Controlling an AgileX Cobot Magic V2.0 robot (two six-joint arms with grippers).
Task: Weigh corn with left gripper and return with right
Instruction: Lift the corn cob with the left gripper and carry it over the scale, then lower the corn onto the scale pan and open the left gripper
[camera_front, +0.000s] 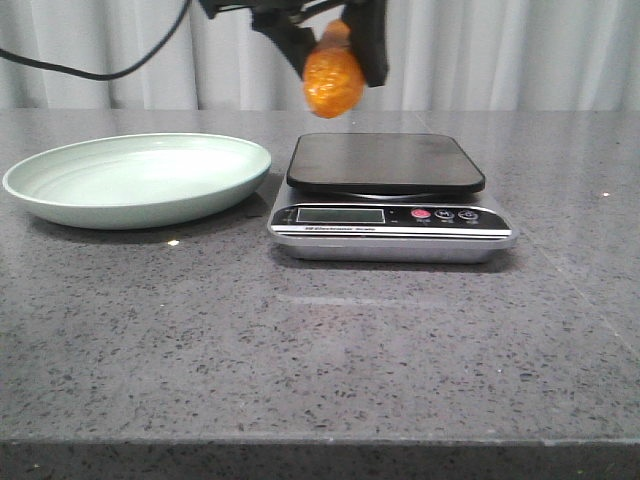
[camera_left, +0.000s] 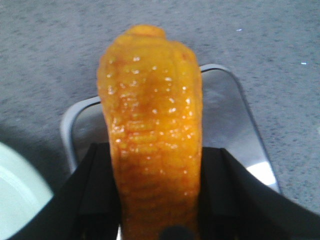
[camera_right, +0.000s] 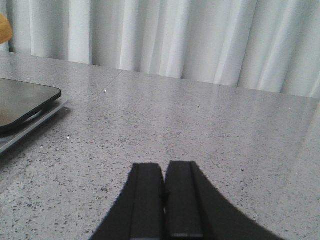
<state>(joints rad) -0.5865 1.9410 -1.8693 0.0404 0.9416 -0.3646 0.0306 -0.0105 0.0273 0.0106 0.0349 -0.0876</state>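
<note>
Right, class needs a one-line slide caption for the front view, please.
Left pincer holds the orange corn in the air above the kitchen scale, beside a pale green plate on the grey table.

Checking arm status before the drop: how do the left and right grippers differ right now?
The left gripper is shut on the corn, raised above the scale; the right gripper holds nothing, its fingers shut together low over the table, beside the scale. Both have black fingers.
</note>
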